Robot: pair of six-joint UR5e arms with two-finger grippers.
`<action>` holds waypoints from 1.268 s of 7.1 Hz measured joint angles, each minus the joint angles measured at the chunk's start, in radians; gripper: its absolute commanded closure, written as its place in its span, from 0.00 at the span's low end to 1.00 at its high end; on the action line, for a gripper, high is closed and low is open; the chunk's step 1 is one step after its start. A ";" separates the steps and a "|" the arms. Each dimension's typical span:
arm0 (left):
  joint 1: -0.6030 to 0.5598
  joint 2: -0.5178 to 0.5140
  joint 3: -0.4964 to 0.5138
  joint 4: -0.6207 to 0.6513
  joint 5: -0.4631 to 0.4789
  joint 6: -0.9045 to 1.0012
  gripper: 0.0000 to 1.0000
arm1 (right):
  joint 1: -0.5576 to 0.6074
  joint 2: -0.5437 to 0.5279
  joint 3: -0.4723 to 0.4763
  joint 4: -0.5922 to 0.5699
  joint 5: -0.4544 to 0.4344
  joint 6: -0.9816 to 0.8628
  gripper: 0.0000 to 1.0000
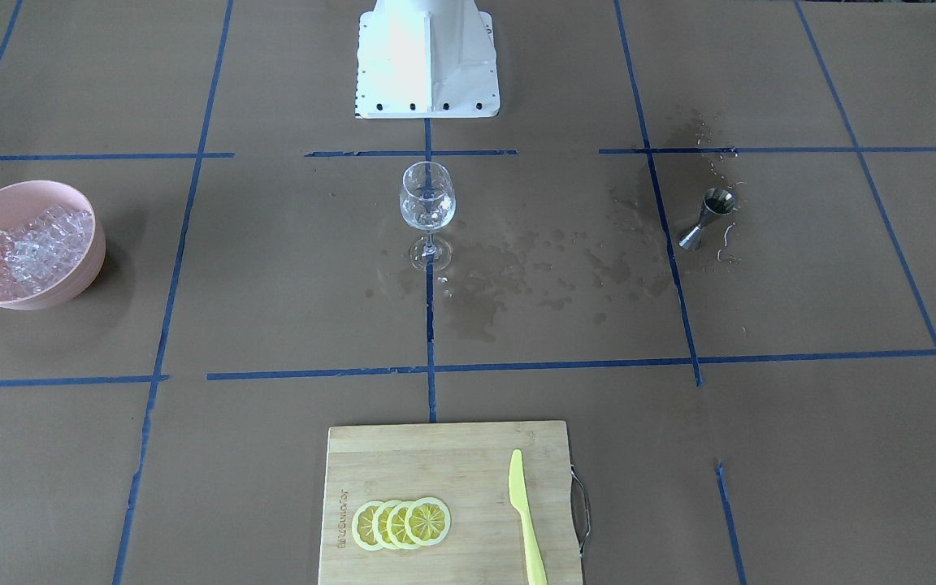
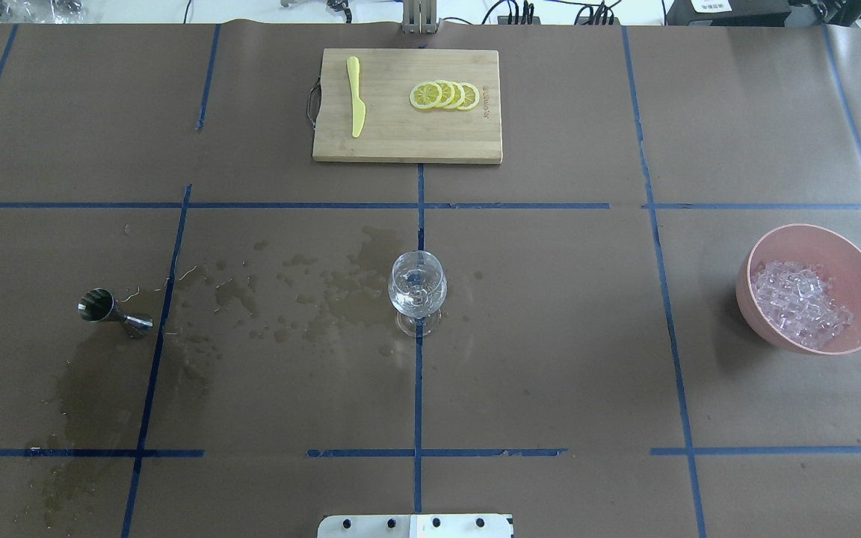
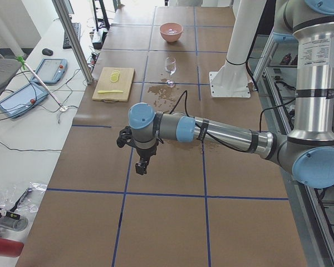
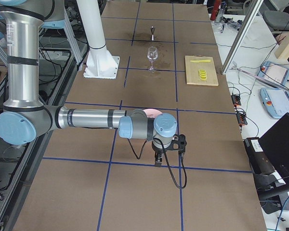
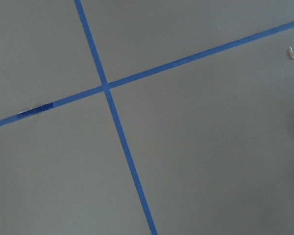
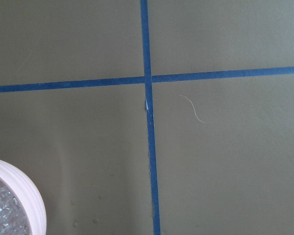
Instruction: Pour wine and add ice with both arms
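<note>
Jaws downward, arms [image 3: 228,133] outstretched, level.

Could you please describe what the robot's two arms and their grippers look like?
Both the left arm and right arm are silver-grey tubes with light-blue joint caps and black bands. A black cable loops near each wrist, above a black gripper: the left gripper and right gripper. Printed labels mark the upper segments.
</note>
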 measured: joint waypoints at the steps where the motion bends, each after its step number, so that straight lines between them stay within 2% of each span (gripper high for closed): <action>1: 0.003 -0.021 0.013 -0.036 -0.024 -0.002 0.00 | -0.001 -0.004 -0.010 0.018 0.018 -0.001 0.00; 3: 0.064 -0.034 0.033 -0.173 -0.185 -0.085 0.00 | -0.003 -0.006 -0.090 0.170 0.028 0.000 0.00; 4: 0.132 -0.044 0.031 -0.281 -0.223 -0.194 0.00 | -0.006 -0.007 -0.148 0.272 0.030 0.000 0.00; 5: 0.191 -0.050 0.023 -0.427 -0.194 -0.328 0.00 | -0.012 -0.007 -0.192 0.367 0.031 0.001 0.00; 6: 0.269 -0.053 0.001 -0.565 -0.120 -0.506 0.03 | -0.015 -0.008 -0.214 0.438 0.033 0.006 0.00; 7: 0.368 -0.050 -0.035 -0.686 -0.029 -0.710 0.01 | -0.016 -0.009 -0.221 0.476 0.036 0.008 0.00; 8: 0.483 -0.022 -0.098 -0.773 0.101 -0.882 0.01 | -0.017 -0.009 -0.223 0.491 0.037 0.009 0.00; 9: 0.626 0.063 -0.198 -0.814 0.321 -0.983 0.00 | -0.018 -0.009 -0.223 0.496 0.038 0.009 0.00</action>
